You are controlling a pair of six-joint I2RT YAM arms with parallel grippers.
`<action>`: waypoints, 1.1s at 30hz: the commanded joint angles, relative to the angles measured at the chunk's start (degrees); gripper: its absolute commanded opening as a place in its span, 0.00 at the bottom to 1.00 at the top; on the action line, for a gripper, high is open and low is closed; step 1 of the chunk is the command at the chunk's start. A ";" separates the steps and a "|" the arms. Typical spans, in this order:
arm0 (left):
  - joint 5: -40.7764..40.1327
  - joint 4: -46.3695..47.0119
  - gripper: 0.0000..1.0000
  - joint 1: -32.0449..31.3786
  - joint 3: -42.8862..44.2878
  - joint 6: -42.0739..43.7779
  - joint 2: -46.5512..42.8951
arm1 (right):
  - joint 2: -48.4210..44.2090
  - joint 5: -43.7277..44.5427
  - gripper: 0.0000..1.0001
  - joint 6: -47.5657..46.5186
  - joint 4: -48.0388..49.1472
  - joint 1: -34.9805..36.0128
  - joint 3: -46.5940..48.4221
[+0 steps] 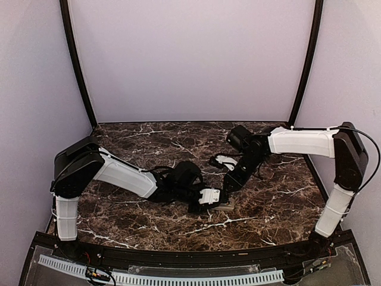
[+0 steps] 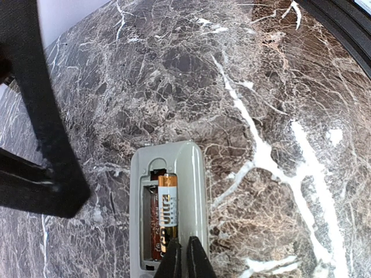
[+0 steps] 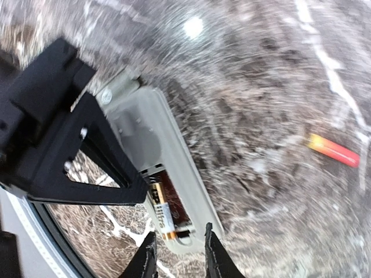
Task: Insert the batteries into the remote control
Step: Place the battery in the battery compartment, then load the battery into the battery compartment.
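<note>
Remote control [image 2: 168,165] lies back-up on the marble table [image 2: 261,87] – left gripper [image 2: 185,258] pinched shut at its end, right gripper [image 3: 178,255] narrowly parted above it – so probably best press the seated battery [image 2: 166,208] flat, gently, before fetching the loose battery [image 3: 333,149].
</note>
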 commanded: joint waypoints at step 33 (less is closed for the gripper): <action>-0.86 -7.70 0.07 0.51 -1.65 -0.86 2.48 | -7.01 -0.56 0.14 47.30 11.12 1.37 -14.41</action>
